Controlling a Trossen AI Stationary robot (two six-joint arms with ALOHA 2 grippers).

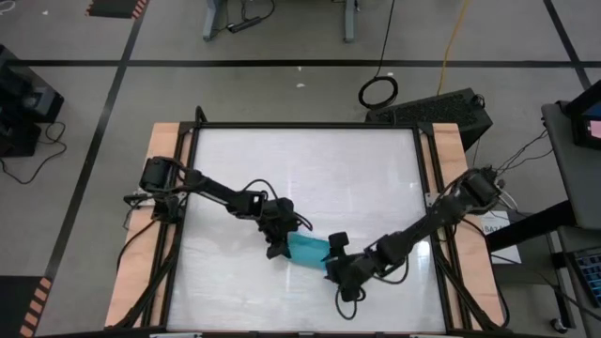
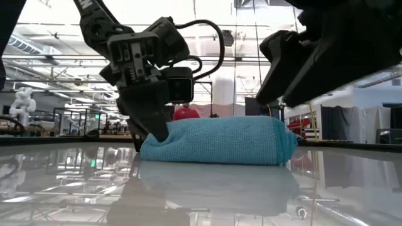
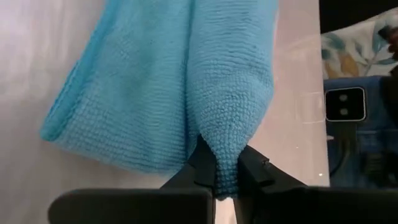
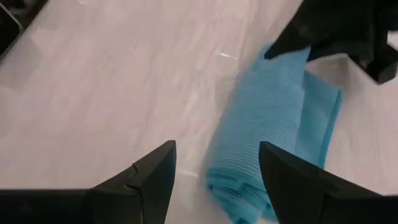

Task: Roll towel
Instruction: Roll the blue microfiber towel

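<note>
The turquoise towel [image 1: 305, 249] lies on the white table near its front middle. Most of it is rolled into a thick roll [image 2: 220, 141], and a flat flap [image 3: 118, 93] lies beside the roll. My left gripper [image 1: 279, 246] is at the roll's left end, shut on it. My right gripper [image 4: 217, 168] hangs open just above the roll's right end [image 4: 239, 186]. Its fingers stand on either side of that end and are clear of the cloth in the low view. My left gripper pinches the roll's left end [image 3: 227, 155] between its two fingers, where the cloth bunches to a narrow tip of several layers. The fingers [image 2: 151, 129] slant down from the table's left, along the roll. The whole towel rests on the table.
The white tabletop [image 1: 310, 169] is bare toward the far edge and both sides. Wooden side strips [image 1: 164, 188] and a dark frame run around it. Both arms reach in from the sides and meet at the towel. A black case [image 1: 441, 108] sits beyond the far right corner.
</note>
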